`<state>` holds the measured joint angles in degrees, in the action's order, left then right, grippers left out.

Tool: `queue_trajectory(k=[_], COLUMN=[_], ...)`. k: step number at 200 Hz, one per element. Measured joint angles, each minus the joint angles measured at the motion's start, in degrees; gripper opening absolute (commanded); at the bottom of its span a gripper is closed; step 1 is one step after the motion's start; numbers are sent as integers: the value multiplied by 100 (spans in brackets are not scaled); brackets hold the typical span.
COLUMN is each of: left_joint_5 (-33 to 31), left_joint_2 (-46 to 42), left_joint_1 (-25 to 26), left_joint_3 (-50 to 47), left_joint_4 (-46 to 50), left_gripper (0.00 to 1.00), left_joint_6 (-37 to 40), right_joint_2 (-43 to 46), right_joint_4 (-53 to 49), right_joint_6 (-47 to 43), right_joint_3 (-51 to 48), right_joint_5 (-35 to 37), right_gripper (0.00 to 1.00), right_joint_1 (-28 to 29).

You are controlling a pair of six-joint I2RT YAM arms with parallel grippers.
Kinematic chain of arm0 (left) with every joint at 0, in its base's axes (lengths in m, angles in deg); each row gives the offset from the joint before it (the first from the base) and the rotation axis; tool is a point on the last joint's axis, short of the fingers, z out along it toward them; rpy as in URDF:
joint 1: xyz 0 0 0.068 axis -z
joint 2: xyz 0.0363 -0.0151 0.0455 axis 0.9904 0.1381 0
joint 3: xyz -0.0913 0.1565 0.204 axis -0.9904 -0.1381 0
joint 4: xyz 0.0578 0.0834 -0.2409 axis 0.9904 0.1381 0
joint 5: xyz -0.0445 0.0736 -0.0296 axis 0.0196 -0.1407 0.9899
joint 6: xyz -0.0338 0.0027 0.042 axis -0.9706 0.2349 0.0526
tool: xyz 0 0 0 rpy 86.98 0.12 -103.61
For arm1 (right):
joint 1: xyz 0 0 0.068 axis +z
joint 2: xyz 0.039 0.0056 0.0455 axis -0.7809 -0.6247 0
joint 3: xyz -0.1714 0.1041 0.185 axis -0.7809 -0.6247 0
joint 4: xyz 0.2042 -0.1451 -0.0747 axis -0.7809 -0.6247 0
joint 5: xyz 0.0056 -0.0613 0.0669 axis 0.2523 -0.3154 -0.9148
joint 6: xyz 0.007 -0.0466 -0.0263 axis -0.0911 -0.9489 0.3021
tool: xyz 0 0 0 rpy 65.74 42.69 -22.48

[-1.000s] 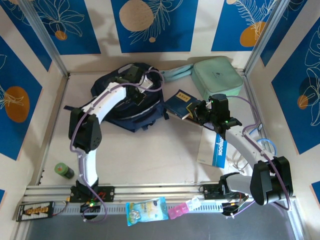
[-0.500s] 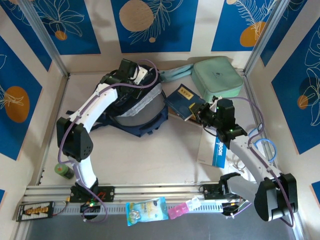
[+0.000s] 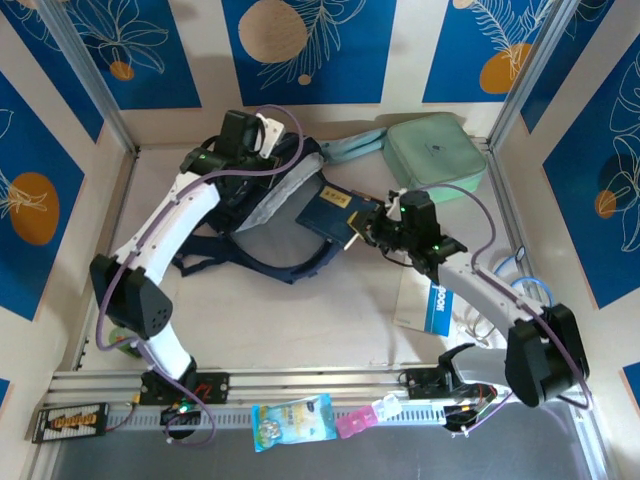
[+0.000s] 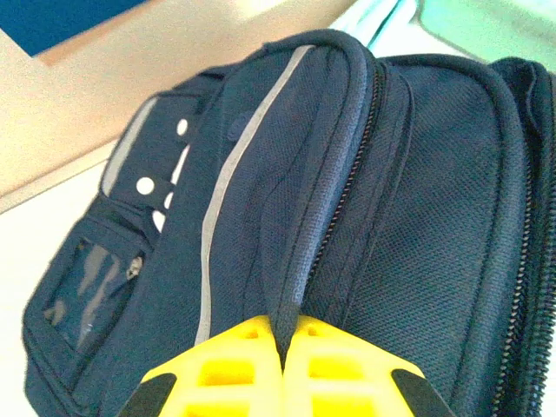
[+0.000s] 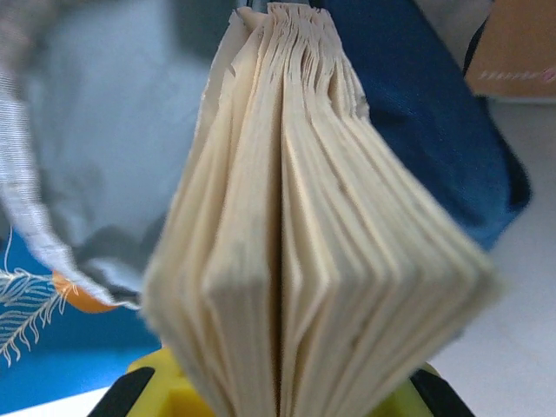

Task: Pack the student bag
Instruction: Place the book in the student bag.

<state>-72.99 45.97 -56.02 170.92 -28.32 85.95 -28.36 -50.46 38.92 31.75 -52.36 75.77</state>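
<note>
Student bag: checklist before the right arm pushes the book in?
1. Left gripper shut on the student bag at its top seam: ok.
2. Bag mouth open, grey lining showing: ok.
3. Right gripper shut on the book: ok.
4. Book closed flat: not ok, its pages fan apart in the right wrist view.
5. Book's leading edge past the bag's rim: cannot tell; from above it overlaps the opening, but its height is unclear.
6. Mint green case apart from the book: ok.
</note>
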Motion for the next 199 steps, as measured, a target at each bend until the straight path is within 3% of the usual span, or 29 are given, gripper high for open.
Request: queue_trajectory(k=[69, 145, 199], left_joint_5=[192, 417, 603], left_joint_2=[-188, -133, -70], left_joint_1=[11, 11, 11], left_joint_3=[2, 197, 315], left_joint_4=[15, 125, 232], left_gripper=[0, 0, 0], left_joint_6=[-210, -476, -518], right_joint_2=[-1897, -4166, -4605], right_joint_4=[422, 428, 245], right_joint_6=[328, 1043, 1344], right_joint_3=[1690, 3394, 3873], right_joint_5=[162, 946, 1792], right_gripper=[9, 9, 13], right_joint_1=[621, 1040, 1390])
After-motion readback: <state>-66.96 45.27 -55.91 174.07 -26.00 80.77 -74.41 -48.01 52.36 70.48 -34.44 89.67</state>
